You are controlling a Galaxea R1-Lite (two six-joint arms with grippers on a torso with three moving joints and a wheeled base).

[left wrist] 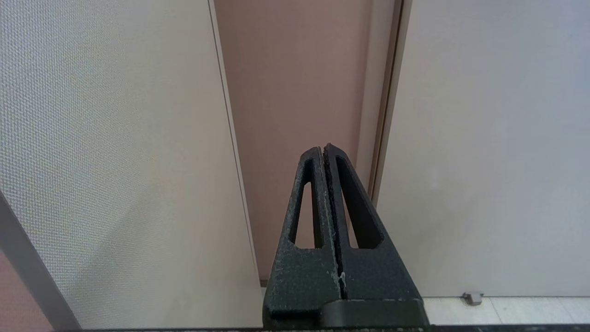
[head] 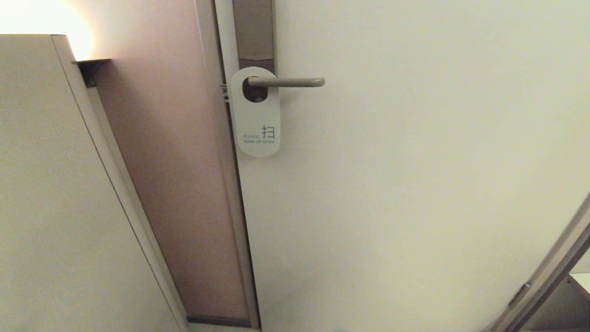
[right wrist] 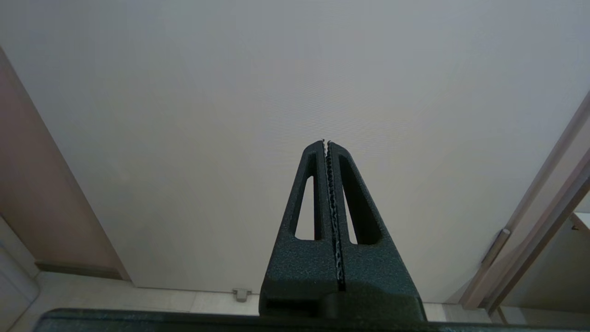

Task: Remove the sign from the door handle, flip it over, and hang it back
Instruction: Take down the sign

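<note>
The sign (head: 256,124) hangs on the door handle (head: 288,82) in the head view, white face out, reading "PLEASE MAKE UP ROOM". The handle is a slim beige lever on a tall grey-brown lock plate (head: 253,32). Neither arm shows in the head view. My left gripper (left wrist: 322,148) is shut and empty, low down, facing the door's edge and the pinkish wall strip. My right gripper (right wrist: 326,142) is shut and empty, low down, facing the bare door. The sign and handle are out of both wrist views.
The cream door (head: 415,184) fills the middle and right. A pinkish wall strip (head: 175,184) and a beige partition (head: 46,184) stand to the left. A door stop (right wrist: 241,293) sits at the floor. A second door frame (head: 544,281) slants at the lower right.
</note>
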